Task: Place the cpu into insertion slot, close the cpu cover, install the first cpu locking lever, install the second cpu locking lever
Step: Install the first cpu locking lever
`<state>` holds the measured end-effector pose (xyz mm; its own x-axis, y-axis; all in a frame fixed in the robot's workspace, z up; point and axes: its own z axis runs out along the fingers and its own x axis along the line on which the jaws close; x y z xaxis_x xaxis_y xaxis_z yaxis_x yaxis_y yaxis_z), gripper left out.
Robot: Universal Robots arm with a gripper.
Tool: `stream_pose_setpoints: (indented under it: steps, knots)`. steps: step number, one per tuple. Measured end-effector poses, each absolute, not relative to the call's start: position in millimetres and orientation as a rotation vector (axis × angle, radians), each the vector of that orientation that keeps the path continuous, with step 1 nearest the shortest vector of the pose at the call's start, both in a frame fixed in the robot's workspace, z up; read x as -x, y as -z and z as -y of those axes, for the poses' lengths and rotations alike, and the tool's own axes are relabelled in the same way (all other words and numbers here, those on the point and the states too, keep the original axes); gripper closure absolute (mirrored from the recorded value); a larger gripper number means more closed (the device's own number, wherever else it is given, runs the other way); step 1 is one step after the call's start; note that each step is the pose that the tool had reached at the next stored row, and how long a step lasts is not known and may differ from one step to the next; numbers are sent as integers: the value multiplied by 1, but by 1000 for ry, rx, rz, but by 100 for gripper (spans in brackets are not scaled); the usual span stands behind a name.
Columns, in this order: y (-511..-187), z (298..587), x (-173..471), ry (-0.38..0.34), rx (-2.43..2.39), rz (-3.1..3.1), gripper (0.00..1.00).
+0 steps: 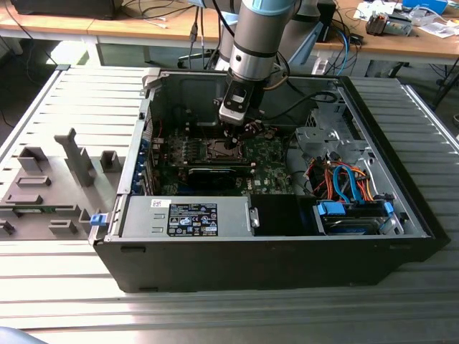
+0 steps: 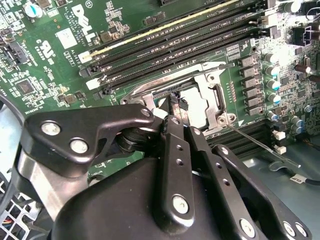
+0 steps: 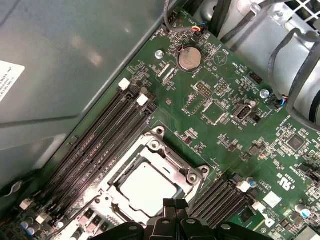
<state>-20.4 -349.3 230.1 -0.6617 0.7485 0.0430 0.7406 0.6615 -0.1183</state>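
Gripper: our gripper (image 2: 176, 100) hangs low over the socket. Its fingers (image 2: 172, 145) are pressed together with nothing between them, and the tips are at the cover's edge.
Cpu: the cpu (image 3: 149, 189) lies flat in the slot, its silver top showing through the cover (image 3: 160, 162).
Cover: down over the cpu, as far as we can judge.
Lever: one thin lever (image 2: 260, 145) sticks out loose from the socket corner; we judge it unlatched.
Doing it well: we should press on the lever rod alone and steer it under its hook. The tips should stay off the cpu and the memory slots (image 3: 95, 150).
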Motion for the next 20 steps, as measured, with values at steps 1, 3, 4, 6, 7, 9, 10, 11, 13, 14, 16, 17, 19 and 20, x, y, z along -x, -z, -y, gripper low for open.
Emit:
stream_pose_setpoints:
  steps: [1, 3, 4, 6, 7, 9, 10, 11, 13, 14, 16, 17, 19, 20]
  knots:
    - [-230, 349, 20, -139, 1247, 2784, 89]
    - [-230, 349, 20, -139, 1241, 2787, 89]
    - [-230, 349, 20, -139, 1238, 2788, 89]
    - [-230, 349, 20, -139, 1232, 2791, 89]
    - [-230, 349, 20, -139, 1229, 2793, 89]
    - [-230, 349, 20, -140, 1223, 2795, 89]
    - [-230, 349, 20, -140, 1219, 2797, 89]
    - [-230, 349, 20, -140, 1216, 2799, 89]
    - [-230, 349, 20, -140, 1211, 2801, 89]
    - [-230, 349, 20, -140, 1209, 2802, 89]
    - [-230, 349, 20, -141, 1202, 2806, 89]
    - [-230, 349, 20, -141, 1198, 2807, 89]
    - [-230, 349, 20, -141, 1190, 2811, 89]
    - [-230, 349, 20, -141, 1187, 2812, 89]
